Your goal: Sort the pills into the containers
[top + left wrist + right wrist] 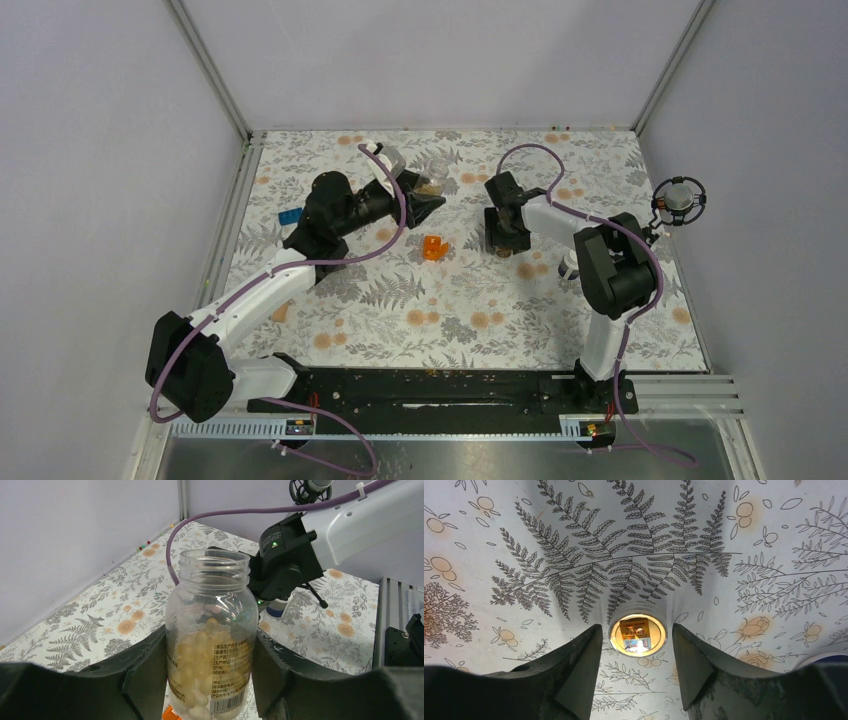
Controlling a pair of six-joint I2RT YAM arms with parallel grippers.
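My left gripper [211, 680] is shut on a clear bottle [212, 645], held upright above the table with its mouth uncapped. Pale yellow pills [200, 650] fill its lower half. The top view shows this bottle [432, 183] at the left gripper [425, 195], back centre. An orange translucent box [433, 248] lies on the cloth just in front. My right gripper [636, 626] points down at the table, open. A small clear jar [638, 634] with a gold top stands between its fingertips, with a gap on each side. The right gripper [497, 240] partly hides the jar from above.
A small white-and-dark bottle [570, 268] stands near the right arm's elbow; its edge [824, 657] shows low right in the right wrist view. A blue brick [288, 215] lies by the left arm. A black round stand [678, 200] sits at the right edge. White walls close in the floral cloth.
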